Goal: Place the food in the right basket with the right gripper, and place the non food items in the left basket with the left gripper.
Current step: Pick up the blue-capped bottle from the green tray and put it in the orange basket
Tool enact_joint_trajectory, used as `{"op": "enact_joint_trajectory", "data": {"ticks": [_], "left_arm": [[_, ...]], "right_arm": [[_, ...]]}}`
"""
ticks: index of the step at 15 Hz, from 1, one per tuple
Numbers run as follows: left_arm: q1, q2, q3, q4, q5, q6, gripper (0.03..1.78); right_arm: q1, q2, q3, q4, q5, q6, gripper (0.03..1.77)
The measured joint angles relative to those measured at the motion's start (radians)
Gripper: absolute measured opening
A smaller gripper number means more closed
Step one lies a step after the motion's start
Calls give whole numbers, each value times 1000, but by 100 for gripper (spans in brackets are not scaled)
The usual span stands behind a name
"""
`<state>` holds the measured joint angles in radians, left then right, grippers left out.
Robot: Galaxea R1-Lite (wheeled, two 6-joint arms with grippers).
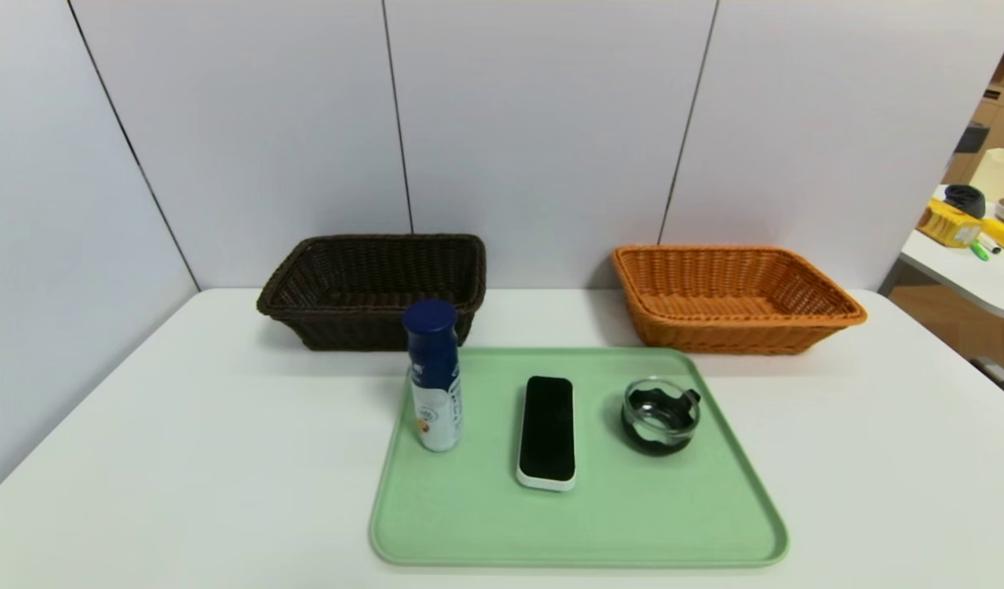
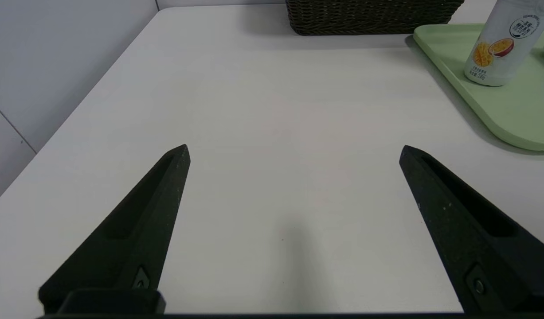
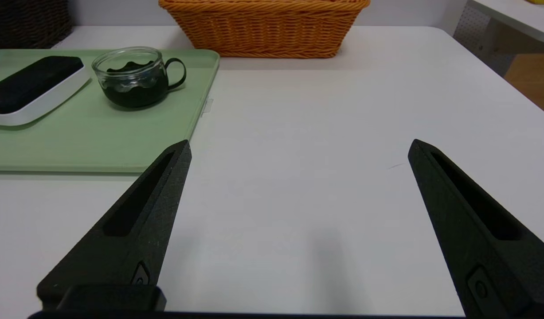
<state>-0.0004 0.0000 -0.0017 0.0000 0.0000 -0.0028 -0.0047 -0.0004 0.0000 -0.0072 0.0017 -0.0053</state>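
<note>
On a green tray [image 1: 632,532] stand three things: a white drink bottle [image 1: 434,384] with a dark blue cap at the left, a black-faced slab [image 1: 547,431] with a white base in the middle, and a clear glass cup [image 1: 660,413] with a dark inside at the right. Behind the tray sit the dark brown left basket [image 1: 371,286] and the orange right basket [image 1: 731,298]. My left gripper [image 2: 294,150] hovers open over bare table, left of the tray [image 2: 511,115] and bottle [image 2: 498,48]. My right gripper [image 3: 298,148] hovers open, right of the tray [image 3: 99,146], slab [image 3: 28,86] and cup [image 3: 132,77]. Neither gripper shows in the head view.
Grey wall panels [image 1: 534,123] close the table's back and left. A second table [image 1: 968,270] with yellow and black clutter stands off to the right. The white table [image 1: 182,458] spreads on both sides of the tray.
</note>
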Motion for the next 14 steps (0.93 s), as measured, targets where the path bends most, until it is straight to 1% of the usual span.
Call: {"op": "enact_joint_trajectory", "data": {"ticks": [4,7,9,14], "left_arm": [[0,0,0,0,0,0,169],[0,0,0,0,0,0,169],[0,0,0,0,0,0,169],[0,0,0,0,0,0,169]], "right_arm": [[0,0,-1,7,2,-3,169],[0,11,-28,77,-2,-3,169],[0,39,-78,123,1,-1,169],[-1,184,-241,132,10,-3,169]]}}
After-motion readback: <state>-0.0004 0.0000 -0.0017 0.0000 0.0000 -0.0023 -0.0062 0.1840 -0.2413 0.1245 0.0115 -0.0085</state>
